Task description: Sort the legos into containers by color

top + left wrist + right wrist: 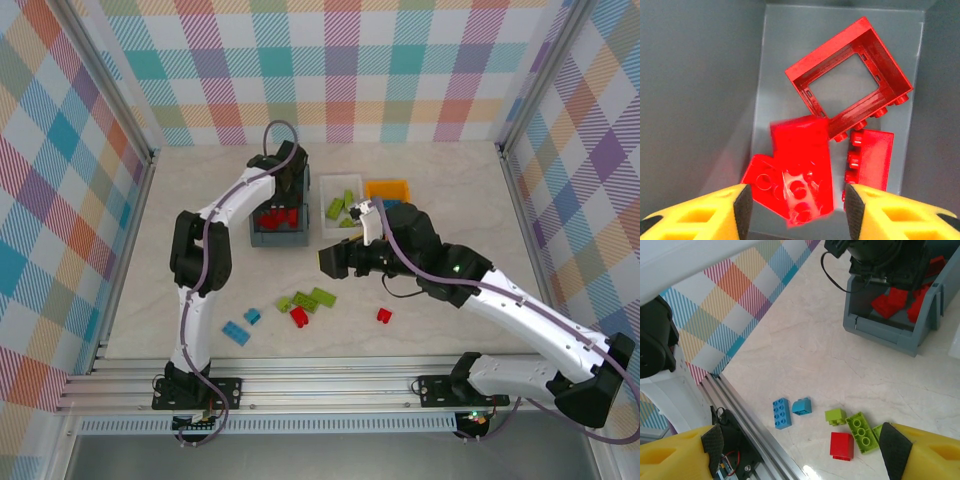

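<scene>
Legos [305, 300] sit in four places: loose on the pale marbled worktop [450, 170], in the grey-blue plastic bin [278, 241], in the white plastic bin [326, 186], and in the orange-yellow plastic bin.

Grey-blue bin holds red only. The open red lego frame [826, 54] has its opening facing the left wrist camera. Its long axis runs diagonal and its studs are on the lower-right edge in that view. Just beside it a red studded brick [872, 160] lies on its side, long axis along the bin, studs pointing left. The blurred red brick [802, 155] overlaps the frame's corner; can't tell if it's at rest.

Left pincer [797, 206] is over that bin, pointing down, wide, with nothing touching its pads [742, 205].

White bin holds lime green bricks [342, 207]. The orange-yellow plastic bin [388, 187] is just beside it, partly behind the right arm; blue bricks show in it.

Loose near the front rail:
- long blue brick [781, 413], studs up, with a small blue brick [802, 406] just beside it
- small lime brick [836, 416]
- flat lime green brick [862, 432], hollow underside up, long axis diagonal
- red square brick [842, 445]
- lone red brick [384, 315], apart to the right

Right pincer [802, 452] hovers above this lot, wide, holding nothing.
</scene>
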### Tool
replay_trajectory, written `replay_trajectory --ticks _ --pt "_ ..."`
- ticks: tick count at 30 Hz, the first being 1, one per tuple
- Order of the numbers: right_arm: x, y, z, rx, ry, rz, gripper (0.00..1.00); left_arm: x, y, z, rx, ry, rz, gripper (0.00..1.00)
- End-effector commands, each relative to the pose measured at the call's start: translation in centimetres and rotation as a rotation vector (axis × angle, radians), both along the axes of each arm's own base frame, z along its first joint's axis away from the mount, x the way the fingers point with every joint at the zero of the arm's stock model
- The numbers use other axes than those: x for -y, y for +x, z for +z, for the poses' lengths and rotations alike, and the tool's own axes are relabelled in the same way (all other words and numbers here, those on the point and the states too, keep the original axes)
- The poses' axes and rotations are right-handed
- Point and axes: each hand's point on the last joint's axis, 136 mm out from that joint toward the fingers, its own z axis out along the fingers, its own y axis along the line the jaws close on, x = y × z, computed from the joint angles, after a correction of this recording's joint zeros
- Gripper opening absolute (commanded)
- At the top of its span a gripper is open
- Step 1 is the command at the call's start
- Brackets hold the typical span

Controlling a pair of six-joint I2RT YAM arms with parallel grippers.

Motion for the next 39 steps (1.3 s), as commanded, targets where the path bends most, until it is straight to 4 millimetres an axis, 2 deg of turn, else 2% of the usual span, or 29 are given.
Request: replay_trajectory --ticks 1,6,9,12,16,19,23,28,31,33,39 --pt "0.3 -0.3 0.0 0.002 0.012 -0.008 0.84 -0.3 -0.3 3.9 0.054 -0.045 0.015 0.57" --pt "0.6 -0.7 -1.4 -0.019 -0.017 -0.003 0.83 0.1 -1.5 8.5 0.128 -0.1 -0.001 0.56" --pt "0.1 -1.3 -3.4 -0.019 -0.086 0.022 0.83 -0.4 -3.1 12.0 0.188 -0.138 0.009 0.52" --pt "-1.8 -2.9 -6.5 -0.001 -0.202 0.09 0.82 -1.2 -6.1 15.2 0.235 -0.203 0.028 0.51" --pt "-5.6 -5.4 -11.1 0.014 -0.355 0.198 0.82 -3.5 -12.1 17.8 0.285 -0.292 0.074 0.51" --pt "-8.6 -6.7 -13.9 0.003 -0.449 0.241 0.83 -5.6 -17.3 18.4 0.311 -0.342 0.109 0.51" --pt "-12.1 -7.0 -17.0 -0.054 -0.563 0.239 0.84 -8.0 -23.9 18.7 0.364 -0.431 0.131 0.52" --pt "-15.2 -6.2 -20.7 -0.093 -0.666 0.224 0.85 -10.2 -30.0 18.4 0.395 -0.495 0.131 0.53" --pt "-16.6 -5.6 -22.3 -0.095 -0.709 0.227 0.83 -11.5 -32.5 18.9 0.421 -0.502 0.138 0.53" --pt "-17.4 -5.3 -23.1 -0.095 -0.726 0.231 0.8 -12.0 -33.4 19.2 0.434 -0.505 0.14 0.53" --pt "-18.7 -3.8 -24.8 -0.103 -0.772 0.197 0.69 -12.3 -34.4 19.8 0.451 -0.525 0.141 0.53"
